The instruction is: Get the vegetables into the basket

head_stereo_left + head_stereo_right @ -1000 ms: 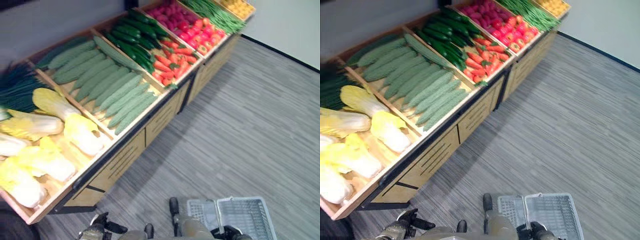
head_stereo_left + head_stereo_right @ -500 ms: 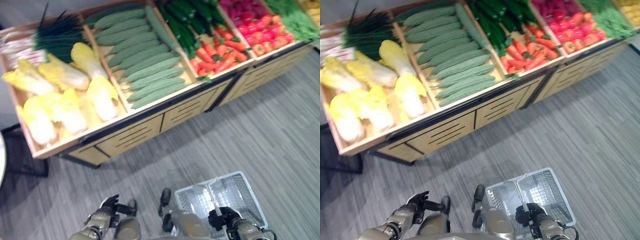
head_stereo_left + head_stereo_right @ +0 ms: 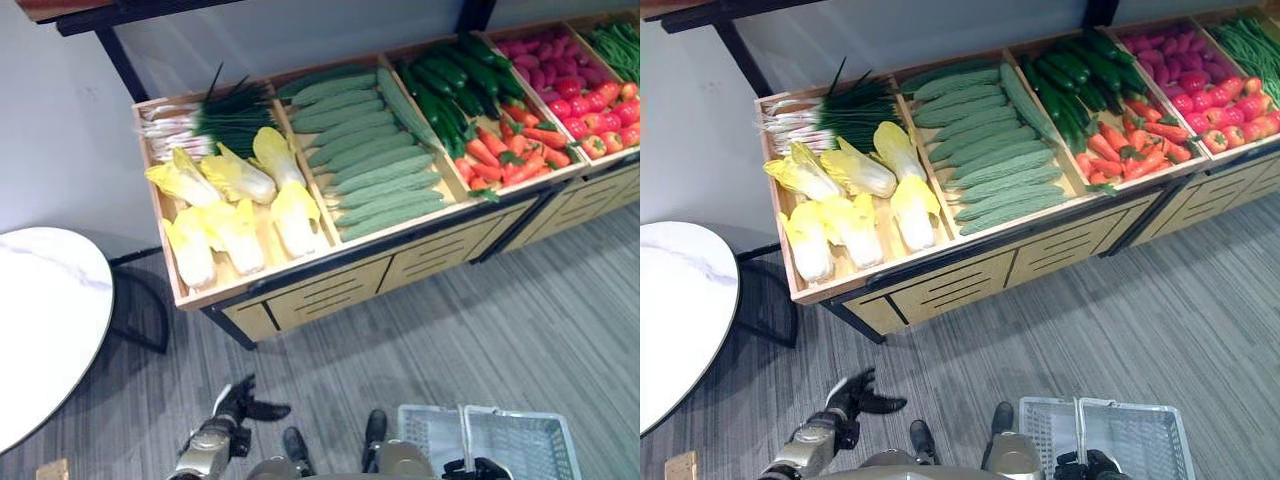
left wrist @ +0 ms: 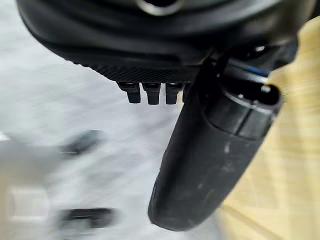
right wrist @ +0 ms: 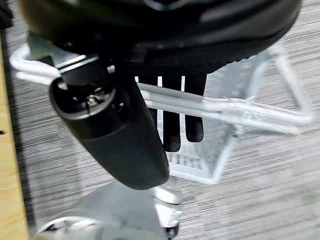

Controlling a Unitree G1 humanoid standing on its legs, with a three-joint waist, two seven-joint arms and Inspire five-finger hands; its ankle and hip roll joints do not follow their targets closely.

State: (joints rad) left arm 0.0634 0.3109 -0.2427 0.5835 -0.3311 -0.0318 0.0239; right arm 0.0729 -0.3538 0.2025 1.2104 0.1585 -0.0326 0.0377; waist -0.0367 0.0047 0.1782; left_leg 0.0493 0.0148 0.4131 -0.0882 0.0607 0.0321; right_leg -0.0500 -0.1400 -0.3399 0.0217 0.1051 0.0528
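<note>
Your right hand (image 5: 175,110) hooks the basket (image 3: 520,445) handle; left hand (image 3: 235,405), apparently slack-fingered, must next reach the cabbages (image 3: 240,200).

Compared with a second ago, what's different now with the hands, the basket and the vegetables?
Mostly the camera swung left: a white round table has come into view. The vegetables lie as before on the stand. The right robot hand still grips the basket by its handle, low beside the robot. The left robot hand remains open and holds nothing.
</note>
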